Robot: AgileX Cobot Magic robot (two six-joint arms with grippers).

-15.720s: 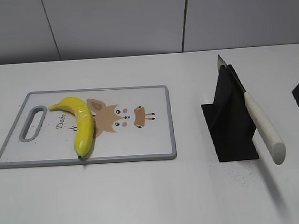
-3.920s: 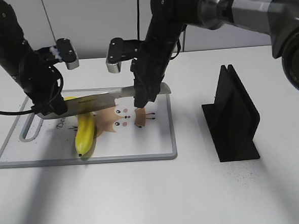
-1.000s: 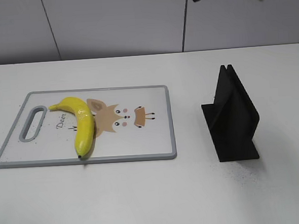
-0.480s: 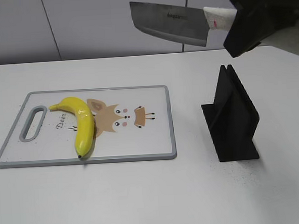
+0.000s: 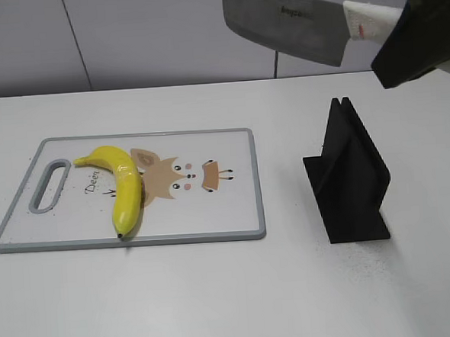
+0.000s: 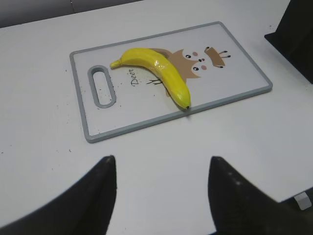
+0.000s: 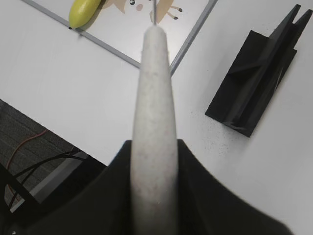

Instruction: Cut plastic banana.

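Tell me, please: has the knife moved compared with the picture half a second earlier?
Yes. In the exterior view the knife, held by the right pincer, has shifted to the right, so its blade now hangs closer above the black knife stand.

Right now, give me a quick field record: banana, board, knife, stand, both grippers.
plastic banana: whole, uncut, lying on the left part of the board
cutting board: flat on the white table, handle slot at left
cleaver: held in the air above the table, blade pointing left
knife stand: black, empty, right of the board
right gripper: shut on the cleaver's white handle
left gripper: open, empty, hovering on the near side of the board
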